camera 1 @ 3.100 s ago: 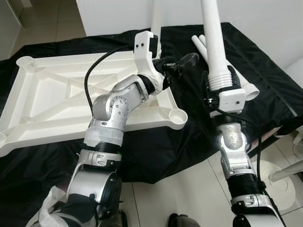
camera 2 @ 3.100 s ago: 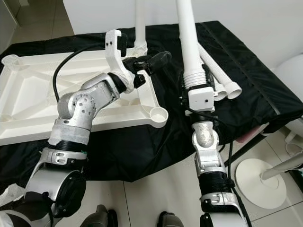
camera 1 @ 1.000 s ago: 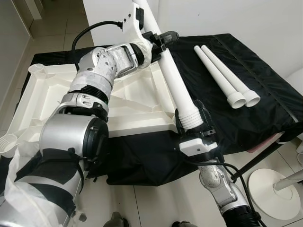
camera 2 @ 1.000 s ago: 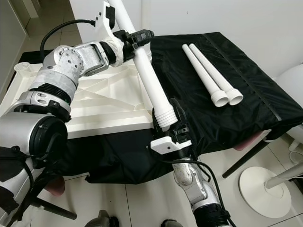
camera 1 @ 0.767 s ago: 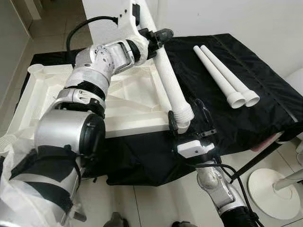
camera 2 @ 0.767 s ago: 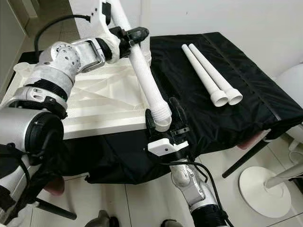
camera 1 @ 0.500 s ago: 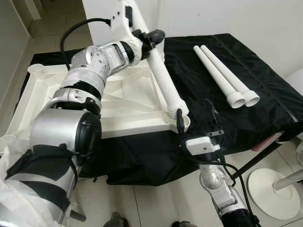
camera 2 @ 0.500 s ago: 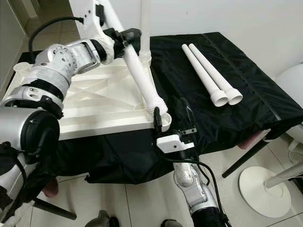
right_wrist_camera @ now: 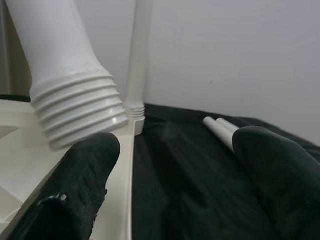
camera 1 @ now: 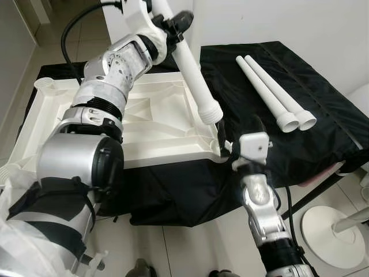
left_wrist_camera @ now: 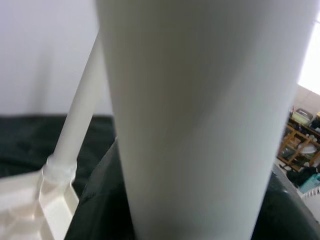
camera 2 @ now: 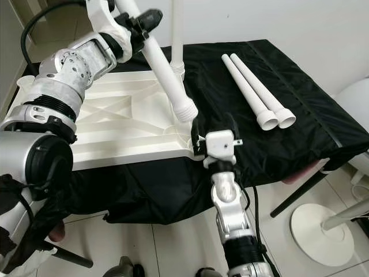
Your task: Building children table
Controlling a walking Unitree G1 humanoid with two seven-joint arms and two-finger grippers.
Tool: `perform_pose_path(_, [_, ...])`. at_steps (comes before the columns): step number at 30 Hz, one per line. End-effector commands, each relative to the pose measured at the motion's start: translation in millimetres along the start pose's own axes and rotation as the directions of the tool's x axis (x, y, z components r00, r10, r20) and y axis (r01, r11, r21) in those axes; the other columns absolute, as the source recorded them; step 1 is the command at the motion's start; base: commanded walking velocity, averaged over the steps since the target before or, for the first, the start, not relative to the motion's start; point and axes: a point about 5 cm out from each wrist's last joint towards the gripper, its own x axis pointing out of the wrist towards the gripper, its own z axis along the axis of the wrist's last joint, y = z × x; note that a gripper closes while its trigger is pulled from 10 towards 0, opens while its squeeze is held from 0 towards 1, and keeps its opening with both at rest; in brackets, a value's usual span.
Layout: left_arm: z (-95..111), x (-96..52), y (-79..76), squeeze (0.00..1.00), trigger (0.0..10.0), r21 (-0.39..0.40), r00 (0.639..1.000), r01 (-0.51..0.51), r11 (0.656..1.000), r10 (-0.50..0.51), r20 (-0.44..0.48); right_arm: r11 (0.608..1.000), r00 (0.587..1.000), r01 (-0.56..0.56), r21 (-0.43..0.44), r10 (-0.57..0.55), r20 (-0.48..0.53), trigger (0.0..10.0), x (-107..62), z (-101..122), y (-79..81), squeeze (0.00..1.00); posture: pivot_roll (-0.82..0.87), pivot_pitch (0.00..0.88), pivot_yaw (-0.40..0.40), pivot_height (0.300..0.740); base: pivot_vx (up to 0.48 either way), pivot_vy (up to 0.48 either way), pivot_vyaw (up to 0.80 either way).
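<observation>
The upturned white tabletop lies on a black cloth. One white leg stands upright in its far right corner. My left gripper is shut on a second white leg and holds it slanted. That leg's threaded end hangs just above the near right corner of the tabletop. My right gripper stands open beside that corner, just below the threaded end, with nothing between its fingers. In the left wrist view the held leg looms close.
Two spare white legs lie side by side on the black cloth to the right. A round white stand base sits on the tiled floor at the lower right. A white wall runs behind the table.
My right gripper has let go of the leg's threaded end and now stands open beside the corner. The left gripper has raised the leg, lifting its threaded end.
</observation>
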Motion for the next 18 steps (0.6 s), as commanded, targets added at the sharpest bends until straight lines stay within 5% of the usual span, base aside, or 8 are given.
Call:
perform_pose_path(1, [0.7,0.1,-3.4,0.00,0.0,0.024,1.000,0.020,1.000,-0.020,0.022,1.000,1.000,-0.012,0.021,0.013,-0.025,10.0,2.0,-1.1,0.4,0.00,-0.04,0.030,0.018,0.740,0.000,0.000,0.00])
perform_pose_path(4, [-2.9,-0.1,-11.1,0.00,0.0,0.085,0.998,0.029,0.996,-0.034,0.055,0.999,0.998,-0.045,0.002,0.046,-0.033,10.0,9.3,3.7,0.4,0.00,-0.03,0.029,0.013,0.740,0.000,0.000,0.00])
perform_pose_path(5, [-5.0,-0.1,-14.1,0.00,9.6,0.107,0.998,0.030,0.994,-0.037,0.060,0.998,0.997,-0.063,0.004,0.063,-0.037,10.0,10.8,5.5,1.1,0.00,-0.03,0.028,0.012,0.740,0.000,0.000,0.00])
perform_pose_path(18, [-29.6,-1.6,-45.2,0.00,10.0,0.214,0.992,0.022,0.977,-0.048,0.116,0.981,0.980,-0.191,-0.025,0.190,-0.052,10.0,25.4,19.4,8.4,0.00,-0.03,0.053,0.017,0.740,0.000,0.000,0.00])
